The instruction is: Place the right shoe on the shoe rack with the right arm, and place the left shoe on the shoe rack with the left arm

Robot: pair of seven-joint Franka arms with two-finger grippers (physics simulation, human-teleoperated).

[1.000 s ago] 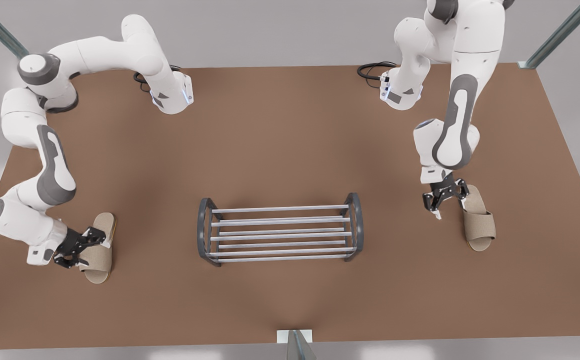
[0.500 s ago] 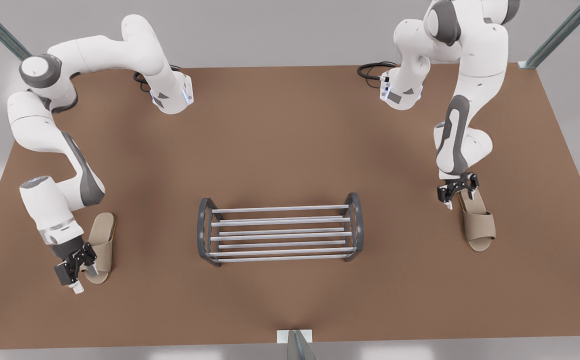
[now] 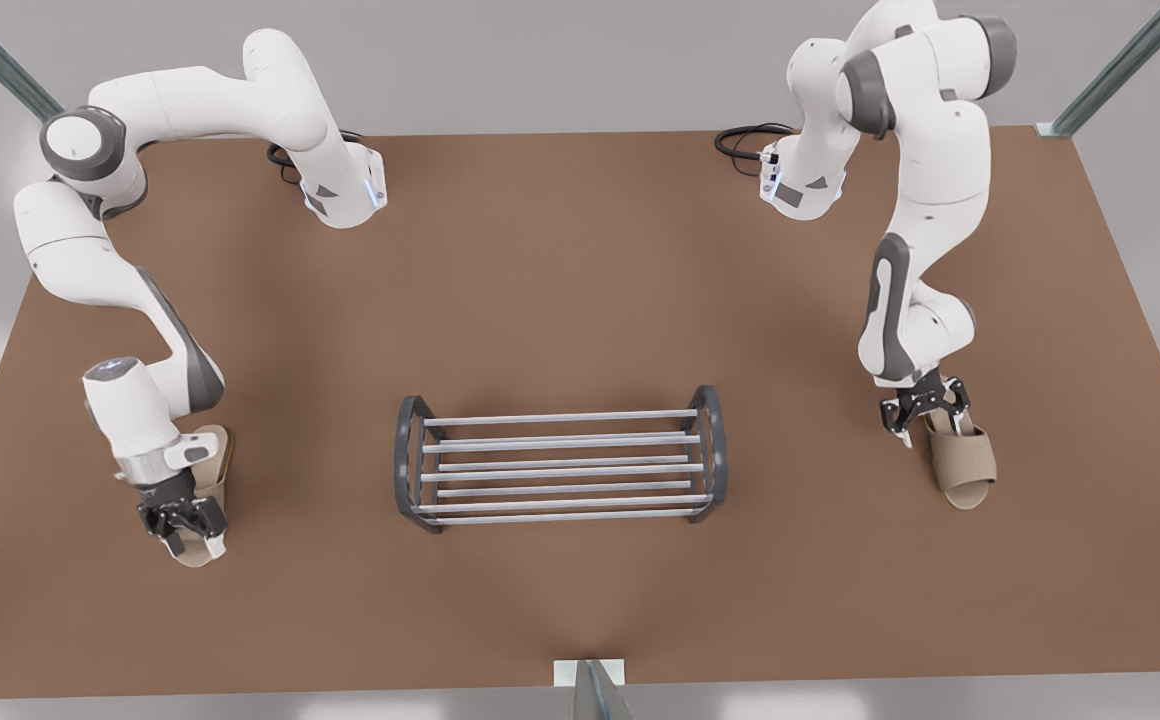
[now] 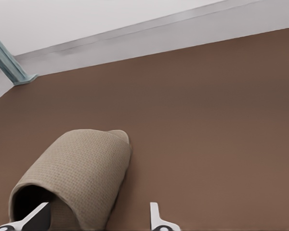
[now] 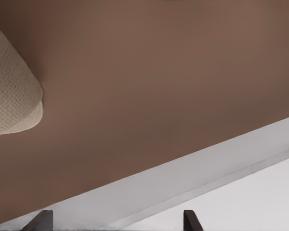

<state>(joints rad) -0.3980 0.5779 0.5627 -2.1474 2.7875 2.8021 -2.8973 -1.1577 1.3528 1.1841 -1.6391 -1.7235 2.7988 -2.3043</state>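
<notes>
The shoe rack (image 3: 712, 450) stands mid-table. The left shoe (image 3: 965, 460), a beige slipper, lies on the front view's right with its toe toward the near edge. My left gripper (image 3: 925, 425) is open at the slipper's mouth. In the left wrist view one of its fingers sits in the opening of the left shoe (image 4: 77, 168) and the other stands beside it on the table, the left gripper (image 4: 94, 219) still open. The right shoe (image 3: 210, 445) lies on the front view's left. My right gripper (image 3: 195, 545) hangs open over its toe end. The right wrist view shows the right shoe's (image 5: 9, 91) toe beside the right gripper (image 5: 114, 222).
The brown table (image 3: 560, 270) carries both arm bases at its far side, with black cables (image 3: 740, 140) beside them. Teal posts (image 3: 1120, 70) stand at the far corners and another post (image 3: 595, 695) at the near edge. The table's edge runs close to the right gripper.
The right gripper swung from the right shoe's side round to above its toe end. The left gripper moved from the left shoe's heel down to its mouth.
</notes>
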